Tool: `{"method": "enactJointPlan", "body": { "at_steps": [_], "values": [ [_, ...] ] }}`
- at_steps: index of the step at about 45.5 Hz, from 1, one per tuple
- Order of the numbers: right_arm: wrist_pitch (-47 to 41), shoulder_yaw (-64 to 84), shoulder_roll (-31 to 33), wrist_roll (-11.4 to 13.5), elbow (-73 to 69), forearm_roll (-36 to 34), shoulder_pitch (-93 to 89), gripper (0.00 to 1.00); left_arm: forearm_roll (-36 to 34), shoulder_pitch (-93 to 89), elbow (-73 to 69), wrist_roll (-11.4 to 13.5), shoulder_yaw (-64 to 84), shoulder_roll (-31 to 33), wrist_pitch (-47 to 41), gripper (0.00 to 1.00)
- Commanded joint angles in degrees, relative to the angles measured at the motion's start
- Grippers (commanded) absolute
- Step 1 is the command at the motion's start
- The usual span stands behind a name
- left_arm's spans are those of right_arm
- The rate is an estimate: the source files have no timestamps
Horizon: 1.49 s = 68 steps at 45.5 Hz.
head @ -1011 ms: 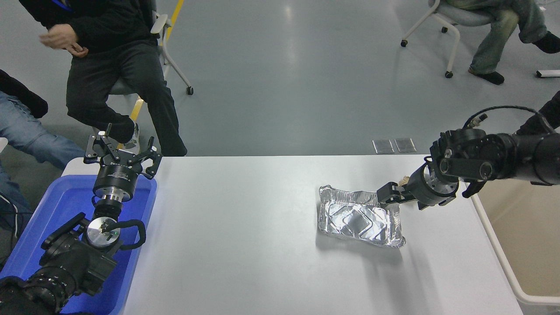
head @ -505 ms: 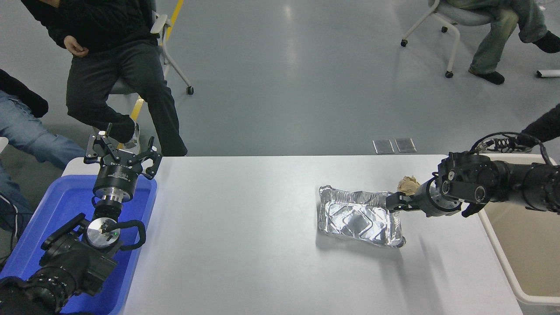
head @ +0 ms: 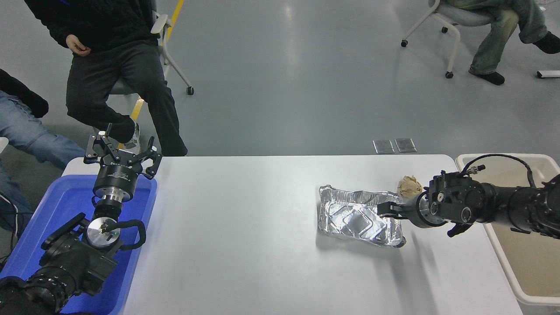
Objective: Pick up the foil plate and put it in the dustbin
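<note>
Head view of the white table (head: 245, 227) at an early stage of the task. The foil plate (head: 356, 218) is seen right of centre in the frame, lying flat on the tabletop, its crinkled rim dented along the upper edge. The right gripper (head: 385, 209) is brought down from above, pointing steeply downward, at the right of the frame, and its fingertips are placed at the plate's right-hand rim; the jaws appear to be set apart around the rim, but whether the foil is actually pinched cannot be told from this angle. The plate is not lifted: its base is still in contact with the table and a shadow is cast directly beneath its lower edge. The dustbin (head: 516, 288) is visible at the lower right, just beyond the table's right edge, and nothing is seen inside the visible part. A small paper ball (head: 409, 186) is located just above the gripper's wrist, near the plate's upper right corner. The left gripper (head: 121, 151) is parked, fingers spread, over the blue tub (head: 48, 227) at the lower left.

Judged from this arrangement, only the approach is completed; the grasp, the lift, the carry to the right and the release over the bin are all left to be done.
</note>
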<state>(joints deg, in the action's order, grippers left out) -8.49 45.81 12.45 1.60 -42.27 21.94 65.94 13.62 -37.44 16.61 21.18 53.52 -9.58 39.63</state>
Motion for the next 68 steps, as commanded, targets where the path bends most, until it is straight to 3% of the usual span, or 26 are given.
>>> {"method": "enactJointPlan", "body": {
  "at_steps": [1, 8, 13, 26, 29, 32, 68],
  "values": [
    [2.5, -0.1, -1.1, 0.1, 0.1, 0.1, -1.5, 1.0, 0.0, 0.0, 0.0, 0.0, 0.0, 0.0, 0.0, 0.99],
    [4.7, -0.1, -1.3, 0.1, 0.1, 0.2, -2.5, 0.99, 0.0, 0.0, 0.0, 0.0, 0.0, 0.0, 0.0, 0.99],
    [6.1, 0.2, -1.5, 0.1, 0.1, 0.2, -3.1, 0.88, 0.0, 0.0, 0.0, 0.0, 0.0, 0.0, 0.0, 0.99],
    [6.3, -0.2, -1.0, 0.1, 0.0, -0.2, -3.2, 0.22, 0.0, 0.0, 0.0, 0.0, 0.0, 0.0, 0.0, 0.99],
    [6.3, -0.2, -0.8, 0.1, 0.0, -0.2, -2.8, 0.15, 0.0, 0.0, 0.0, 0.0, 0.0, 0.0, 0.0, 0.99],
    [6.3, -0.2, -0.5, 0.1, 0.0, -0.3, -2.7, 0.0, 0.0, 0.0, 0.0, 0.0, 0.0, 0.0, 0.0, 0.99],
    [2.5, 0.9, 0.6, 0.1, -2.9, -0.4, 1.5, 0.0, 0.0, 0.0, 0.0, 0.0, 0.0, 0.0, 0.0, 0.99]
  ]
}}
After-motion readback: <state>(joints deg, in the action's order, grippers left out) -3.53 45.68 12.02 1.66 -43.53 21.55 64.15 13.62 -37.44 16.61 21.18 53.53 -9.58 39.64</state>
